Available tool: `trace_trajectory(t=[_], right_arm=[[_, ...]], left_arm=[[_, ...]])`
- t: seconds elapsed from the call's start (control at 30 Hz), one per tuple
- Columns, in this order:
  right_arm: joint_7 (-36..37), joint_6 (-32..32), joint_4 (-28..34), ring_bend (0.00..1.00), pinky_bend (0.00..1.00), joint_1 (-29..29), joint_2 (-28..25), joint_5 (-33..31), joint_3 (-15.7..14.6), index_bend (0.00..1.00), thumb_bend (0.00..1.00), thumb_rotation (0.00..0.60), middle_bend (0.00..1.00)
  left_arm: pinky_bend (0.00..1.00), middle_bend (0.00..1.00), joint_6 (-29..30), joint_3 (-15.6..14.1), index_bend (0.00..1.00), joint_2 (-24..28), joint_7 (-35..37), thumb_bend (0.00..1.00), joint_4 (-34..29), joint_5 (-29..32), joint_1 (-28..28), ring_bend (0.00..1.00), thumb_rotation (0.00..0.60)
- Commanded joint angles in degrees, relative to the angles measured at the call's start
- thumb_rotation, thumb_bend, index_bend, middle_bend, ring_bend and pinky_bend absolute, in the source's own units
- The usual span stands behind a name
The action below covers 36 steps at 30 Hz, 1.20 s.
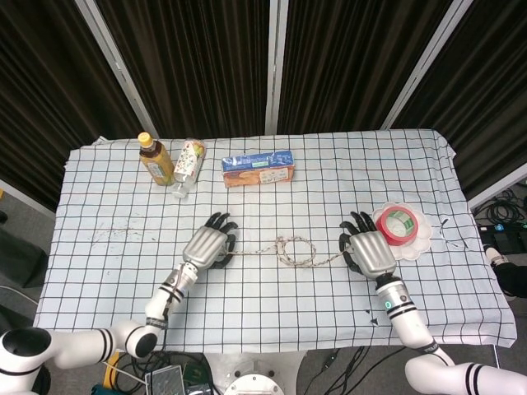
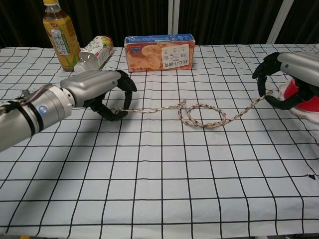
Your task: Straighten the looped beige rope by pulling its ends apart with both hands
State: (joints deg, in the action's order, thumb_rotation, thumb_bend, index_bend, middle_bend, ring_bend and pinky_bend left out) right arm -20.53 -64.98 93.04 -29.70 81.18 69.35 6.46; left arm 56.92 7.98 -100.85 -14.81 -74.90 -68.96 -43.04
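The beige rope lies on the checked tablecloth with one loop left in its middle and its two tails stretched out sideways. My left hand pinches the rope's left end between thumb and fingers, palm down. My right hand pinches the right end, just in front of the red tape. The rope is still slack between both hands.
A white plate with a red tape roll sits right beside my right hand. At the back stand a tea bottle, a lying bottle and a biscuit box.
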Motion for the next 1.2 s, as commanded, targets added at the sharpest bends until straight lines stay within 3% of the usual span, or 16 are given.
trace_trajectory(t=[0.03, 0.3, 0.57, 1.2], right_arm=[[1.32, -1.33, 1.08, 0.00, 0.00, 1.28, -1.62, 0.89, -0.31, 0.64, 0.54, 0.600, 0.21], [4.13, -2.52, 1.09, 0.00, 0.00, 3.67, -4.27, 0.72, -0.82, 0.64, 0.54, 0.600, 0.21], [5.48, -1.34, -0.61, 0.00, 0.00, 5.17, -5.10, -1.16, -1.51, 0.64, 0.54, 0.600, 0.21], [5.23, -2.20, -1.88, 0.00, 0.00, 7.12, -5.66, -0.73, -1.64, 0.64, 0.54, 0.600, 0.20]], left_arm=[[0.00, 0.19, 2.07, -0.70, 0.63, 2.42, 2.45, 0.46, -0.39, -1.93, 1.79, 0.00, 0.600], [0.00, 0.19, 4.97, -2.54, 0.63, 8.67, 7.86, 0.46, -2.29, -4.61, 5.93, 0.00, 0.600], [0.00, 0.19, 8.12, -4.57, 0.63, 12.53, 13.41, 0.46, 0.40, -7.24, 10.17, 0.00, 0.600], [0.00, 0.19, 11.50, -6.03, 0.63, 12.99, 23.87, 0.46, 8.44, -9.43, 17.16, 0.00, 0.600]])
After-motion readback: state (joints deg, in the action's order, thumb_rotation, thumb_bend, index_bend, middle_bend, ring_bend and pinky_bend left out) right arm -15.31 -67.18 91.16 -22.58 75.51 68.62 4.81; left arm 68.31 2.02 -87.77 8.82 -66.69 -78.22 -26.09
